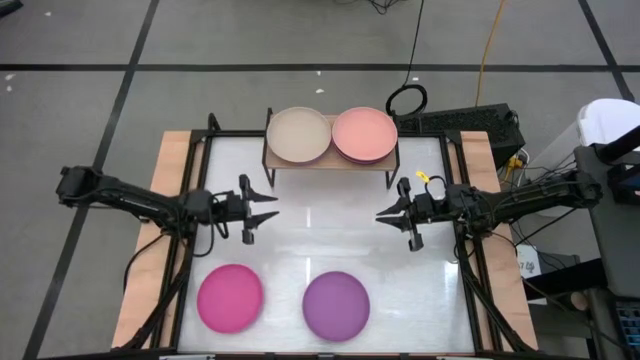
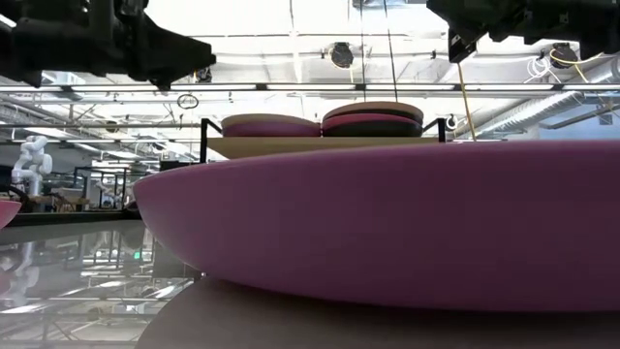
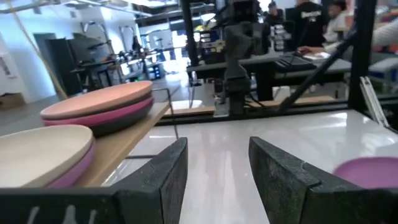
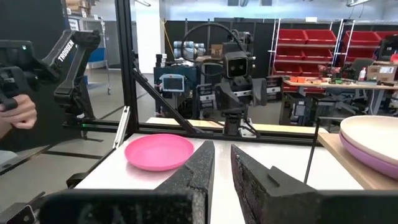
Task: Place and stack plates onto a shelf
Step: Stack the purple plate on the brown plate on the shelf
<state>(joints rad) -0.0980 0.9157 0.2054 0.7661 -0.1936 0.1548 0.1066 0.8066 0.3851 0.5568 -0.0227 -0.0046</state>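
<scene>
Magenta plate [image 1: 230, 298] and purple plate [image 1: 336, 305] lie flat, apart.

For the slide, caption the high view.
Two stacks fill the shelf; magenta plate and purple plate wait on the table.

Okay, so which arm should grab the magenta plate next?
Probably the left. The magenta plate lies on the table's left half, just in front of the left pincer, which is open and empty. The right pincer hovers farther off, nearer the purple plate.
</scene>
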